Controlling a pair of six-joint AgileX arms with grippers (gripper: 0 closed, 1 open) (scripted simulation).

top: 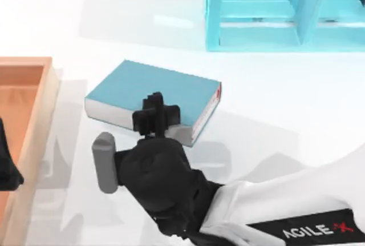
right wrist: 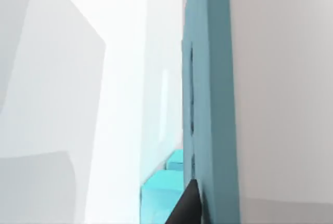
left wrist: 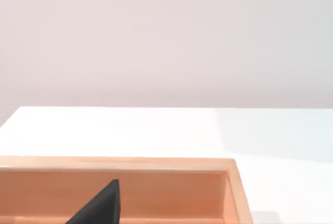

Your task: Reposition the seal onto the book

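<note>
The book point(top: 157, 89) is up off the white table point(top: 274, 103) at the right gripper, left of centre in the top view, turned at a slant, with its teal cover up, its white page edges toward the near side and a red corner at its right end. The seal cannot be made out: the spot over the book's near edge is covered by the right gripper point(top: 157, 115), whose black fingers are seen there from above. Whether anything is held between those fingers cannot be told. The right arm point(top: 274, 212) reaches in from the lower right of the top view, white with a black wrist and a grey cylinder at its side. In the right wrist view a teal slab point(right wrist: 210, 94) is seen close up, with a dark fingertip point(right wrist: 184, 206) beside it.

A cyan shelf point(top: 285, 9) stands at the far right of the table. A wooden tray point(top: 34, 137) lies at the left edge. The left gripper point(top: 8, 166) is parked over the tray, its finger state not discernible.
</note>
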